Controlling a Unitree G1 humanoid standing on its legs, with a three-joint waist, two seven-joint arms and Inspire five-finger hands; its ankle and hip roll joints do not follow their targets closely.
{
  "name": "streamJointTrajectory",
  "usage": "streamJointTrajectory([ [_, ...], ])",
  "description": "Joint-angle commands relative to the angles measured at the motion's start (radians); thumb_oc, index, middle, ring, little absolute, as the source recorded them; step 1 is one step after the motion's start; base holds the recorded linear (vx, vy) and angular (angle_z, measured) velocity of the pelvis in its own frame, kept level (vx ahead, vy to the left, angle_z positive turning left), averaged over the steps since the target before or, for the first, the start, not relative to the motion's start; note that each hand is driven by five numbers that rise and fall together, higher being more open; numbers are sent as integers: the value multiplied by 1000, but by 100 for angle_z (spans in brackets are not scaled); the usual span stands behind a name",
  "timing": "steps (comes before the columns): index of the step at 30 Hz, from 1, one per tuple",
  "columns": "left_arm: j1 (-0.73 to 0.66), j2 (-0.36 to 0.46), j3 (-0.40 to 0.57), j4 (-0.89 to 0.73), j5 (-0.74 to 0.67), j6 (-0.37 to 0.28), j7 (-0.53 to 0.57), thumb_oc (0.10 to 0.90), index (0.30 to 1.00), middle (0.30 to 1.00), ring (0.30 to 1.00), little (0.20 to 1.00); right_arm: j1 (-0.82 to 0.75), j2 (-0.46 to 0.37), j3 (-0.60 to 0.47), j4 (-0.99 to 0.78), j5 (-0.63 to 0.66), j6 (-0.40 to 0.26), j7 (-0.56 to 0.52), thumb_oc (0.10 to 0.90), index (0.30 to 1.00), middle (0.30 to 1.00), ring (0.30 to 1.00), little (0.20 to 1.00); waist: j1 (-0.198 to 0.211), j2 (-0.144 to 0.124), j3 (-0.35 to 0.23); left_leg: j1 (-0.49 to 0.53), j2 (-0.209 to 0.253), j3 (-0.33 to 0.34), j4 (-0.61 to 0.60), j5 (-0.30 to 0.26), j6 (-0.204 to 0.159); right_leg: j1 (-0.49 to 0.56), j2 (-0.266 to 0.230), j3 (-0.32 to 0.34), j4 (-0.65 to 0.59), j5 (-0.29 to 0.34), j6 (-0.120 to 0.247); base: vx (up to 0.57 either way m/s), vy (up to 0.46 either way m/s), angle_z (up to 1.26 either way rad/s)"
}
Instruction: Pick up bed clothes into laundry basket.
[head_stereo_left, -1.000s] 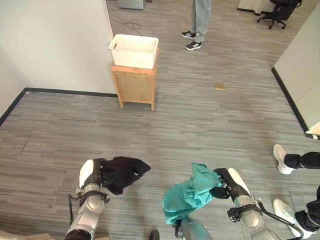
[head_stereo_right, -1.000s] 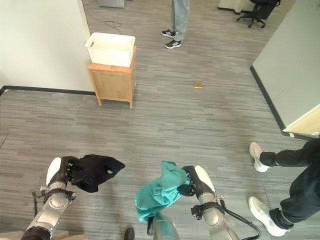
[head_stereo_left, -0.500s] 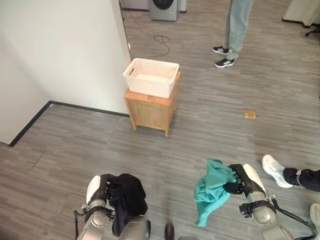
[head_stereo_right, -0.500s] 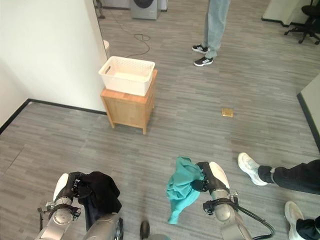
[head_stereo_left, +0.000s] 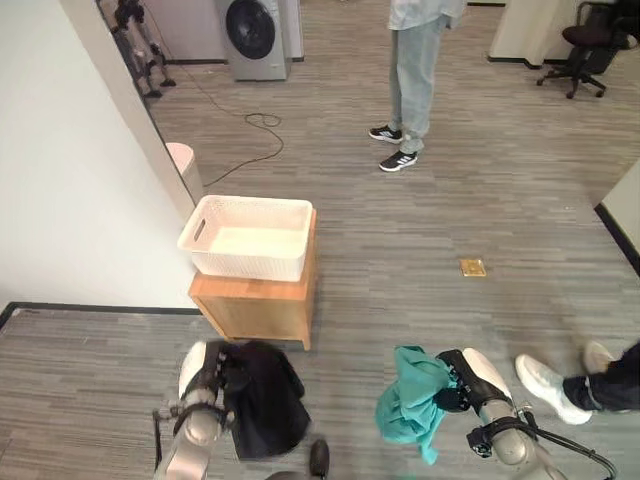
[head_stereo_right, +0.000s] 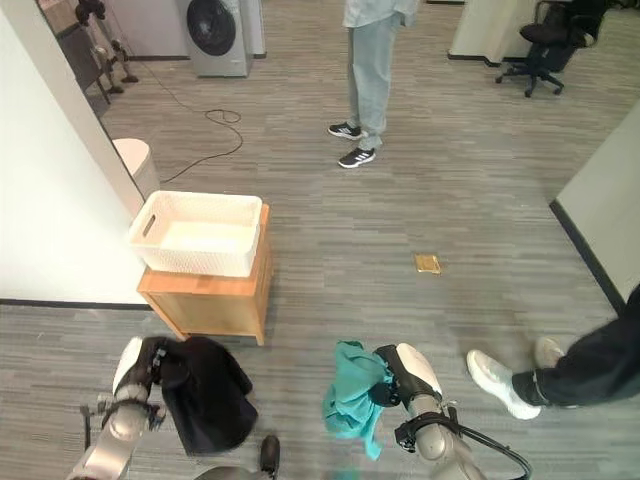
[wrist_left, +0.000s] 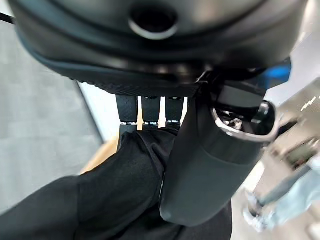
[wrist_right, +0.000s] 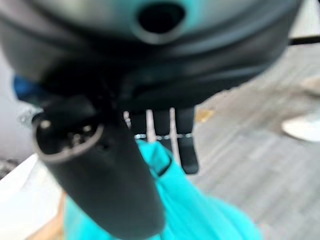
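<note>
A white laundry basket (head_stereo_left: 246, 237) stands on a small wooden cabinet (head_stereo_left: 258, 306) against the white wall, ahead and slightly left. My left hand (head_stereo_left: 203, 375) is shut on a black garment (head_stereo_left: 265, 400) that hangs below it, just in front of the cabinet. The left wrist view shows the black cloth (wrist_left: 115, 190) pinched between thumb and fingers. My right hand (head_stereo_left: 468, 378) is shut on a teal garment (head_stereo_left: 410, 403) that droops to its left. Teal cloth (wrist_right: 200, 210) lies under the thumb in the right wrist view.
A person in light jeans and dark shoes (head_stereo_left: 398, 160) stands beyond the basket. Another person's white shoe (head_stereo_left: 543, 376) and dark trouser leg are at the right edge. A washing machine (head_stereo_left: 257, 36), a floor cable (head_stereo_left: 255, 135), a small tan plate (head_stereo_left: 472, 267) and an office chair (head_stereo_left: 582, 45) lie farther off.
The camera has moved forward: the basket and cabinet are now much nearer and more central. Both hands keep their garments; the black one now hangs beside the cabinet.
</note>
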Motion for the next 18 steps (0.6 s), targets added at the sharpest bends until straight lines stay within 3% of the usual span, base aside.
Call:
streamJointTrajectory([
  [1, -5, 114, 80, -75, 54, -49, 72, 400, 300, 300, 300, 300, -154, -60, -97, -157, 23, -77, -42, 400, 300, 300, 300, 300, 4, -80, -4, 26, 30, 5, -1, -90, -112, 55, 72, 133, -461, 312, 49, 378, -215, 101],
  [2, -6, 113, 79, -74, 55, -49, 73, 400, 300, 300, 300, 300, -152, -60, -99, -161, 23, -76, -41, 400, 300, 300, 300, 300, 2, -76, -4, 30, 35, 1, -1, -96, -113, 67, 76, 129, -477, 316, 48, 451, -258, 101],
  [3, -19, 115, 81, -62, 72, -46, 74, 400, 300, 300, 300, 300, -156, -78, -120, -221, 16, -85, -46, 400, 300, 300, 300, 300, -11, -91, -6, 52, 32, -51, -1, -123, -112, 48, 102, 234, -528, 364, 69, 259, -160, 107],
  [4, -23, 114, 77, -65, 84, -49, 69, 400, 300, 300, 300, 300, -149, -89, -133, -261, 13, -87, -42, 400, 300, 300, 300, 300, -9, -96, -6, 54, 31, -64, -1, -121, -111, 59, 93, 252, -561, 373, 60, 315, -221, 124],
  [8, 16, 98, 92, -88, 88, -57, 84, 400, 300, 300, 300, 300, -212, -135, -152, -371, 5, -122, -58, 400, 300, 300, 300, 300, 8, -100, -19, 73, 46, -84, 14, -139, -125, 114, 75, 234, -601, 388, 46, 130, -154, 65],
  [11, 79, 73, 102, -118, 81, -86, 84, 400, 300, 300, 300, 300, -353, -287, -245, -496, 15, -166, -98, 400, 300, 300, 300, 300, 31, -104, -33, 32, 42, -99, 108, -155, -156, 174, 65, 191, -640, 371, 29, 91, -146, 42],
  [12, 78, 70, 102, -119, 82, -86, 84, 400, 300, 300, 300, 300, -354, -291, -246, -496, 17, -166, -98, 400, 300, 300, 300, 300, 26, -101, -31, 28, 40, -104, 116, -159, -157, 178, 64, 185, -644, 372, 29, -17, -34, 48],
  [15, 64, 51, 56, -98, 67, -94, 64, 400, 300, 300, 300, 300, -364, -403, -363, -517, 14, -147, -148, 400, 300, 300, 300, 300, 15, -115, -23, -64, 126, 121, 187, -134, -188, 227, -2, 75, -639, 335, 33, -57, 9, 100],
  [16, 71, 50, 19, -89, 76, -100, 31, 400, 300, 300, 300, 300, -379, -497, -414, -481, -14, -121, -177, 400, 300, 300, 300, 300, 4, -120, -35, -80, 184, 252, 134, -107, -195, 239, -18, 17, -630, 313, 42, -73, 4, 192],
  [18, 81, 38, -41, -59, 80, -108, 0, 400, 300, 300, 300, 300, -447, -614, -405, -399, -8, -89, -191, 400, 300, 300, 300, 300, 3, -108, -62, -56, 202, 285, 62, -76, -208, 237, -19, -17, -616, 304, 44, -21, 16, 144],
])
